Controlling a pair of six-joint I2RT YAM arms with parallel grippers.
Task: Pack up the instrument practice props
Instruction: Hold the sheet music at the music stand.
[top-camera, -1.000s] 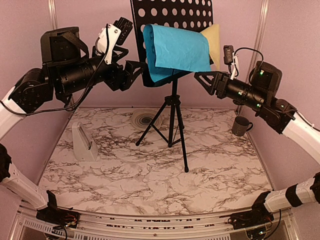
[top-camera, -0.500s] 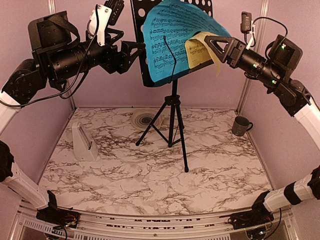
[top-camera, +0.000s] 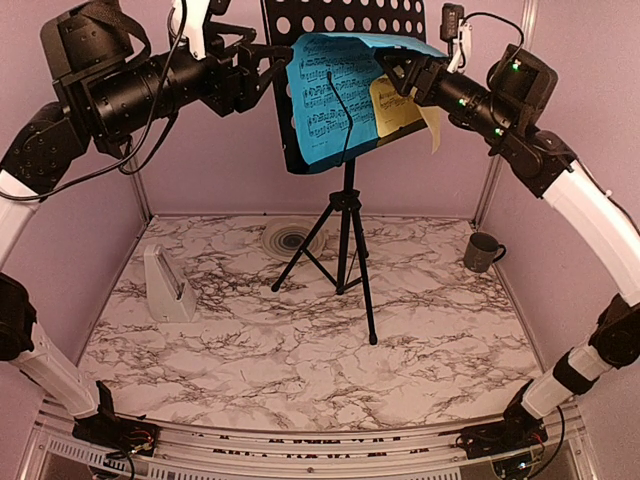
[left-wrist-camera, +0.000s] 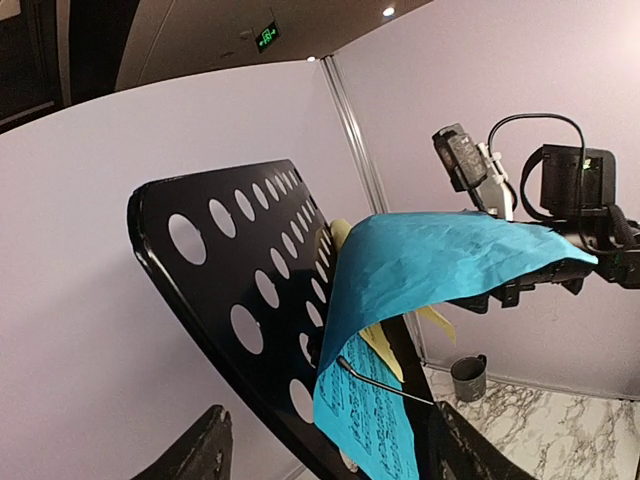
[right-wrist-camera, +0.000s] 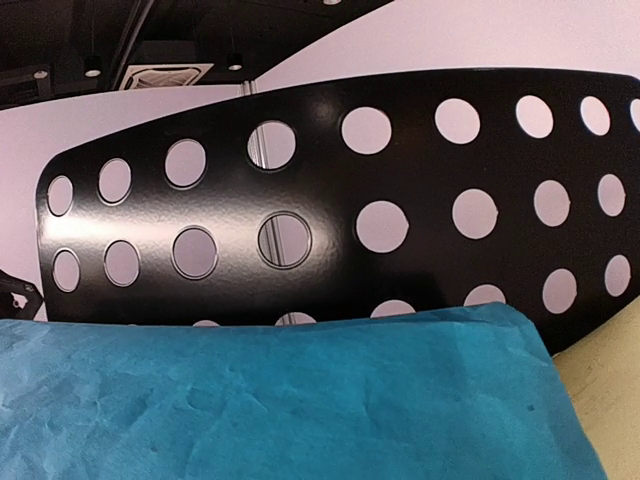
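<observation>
The black hole-punched music stand (top-camera: 352, 20) rises on tripod legs (top-camera: 345, 250) at the back centre. On its desk rests a blue sheet-music page (top-camera: 325, 100), its top curled forward over my right gripper (top-camera: 395, 72), which stands open beneath it, just above the yellow page (top-camera: 393, 105). My left gripper (top-camera: 265, 72) is open at the desk's left edge. In the left wrist view the desk (left-wrist-camera: 230, 270) and blue page (left-wrist-camera: 440, 260) run between its fingers (left-wrist-camera: 195, 455). The blue page (right-wrist-camera: 280, 400) hides the right fingers in the right wrist view. The white metronome (top-camera: 168, 285) stands at the left.
A dark mug (top-camera: 483, 251) stands at the back right by the wall. A round grey disc (top-camera: 290, 238) lies on the marble table (top-camera: 300, 360) behind the tripod. Pink walls close in both sides and the back.
The right gripper rose and moved left, flipping the blue page up so its printed face shows and its top drapes over the fingers. The left arm rose to the desk's upper left edge.
</observation>
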